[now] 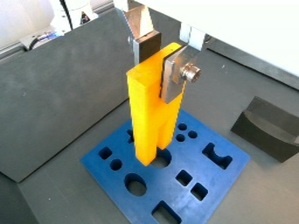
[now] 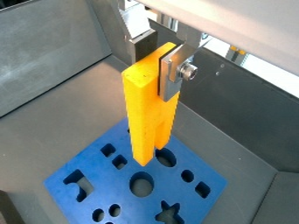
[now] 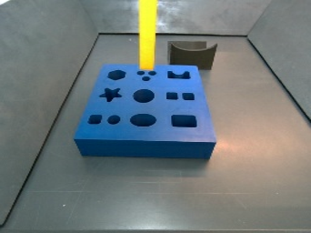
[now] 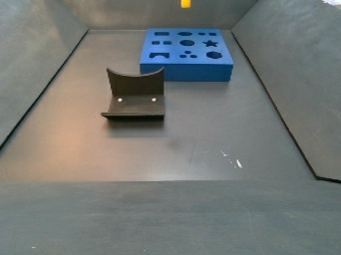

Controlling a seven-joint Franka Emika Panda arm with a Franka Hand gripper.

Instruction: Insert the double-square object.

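Double-square object (image 1: 152,109) sits clamped between the gripper (image 1: 162,59) fingers, held at its upper end; the silver finger plate (image 1: 177,75) presses one face and the dark pad of the opposite finger shows behind the bar's top. Same grip in both wrist views: gripper (image 2: 159,54) on top, yellow-orange bar (image 2: 145,109) hanging straight down from it. Jaws closed on the bar.

Long axis vertical, bar upright, lower end pointing down at the blue block (image 1: 163,179). Lower tip is over the block's top face, among the cutouts near a round hole (image 2: 142,184) (whether the tip touches the block or hangs just above cannot be told from the wrist views).

In a side view the bar (image 3: 147,34) comes down from the frame's top edge, its lower end at the far edge of the blue block (image 3: 145,123), gripper out of frame. To its right, the dark grey curved block (image 3: 192,54) sits on the floor just behind the blue block. In a side view only a small yellow tip (image 4: 184,3) shows above the blue block (image 4: 186,53), and the curved block (image 4: 135,96) lies nearer the camera, well apart.
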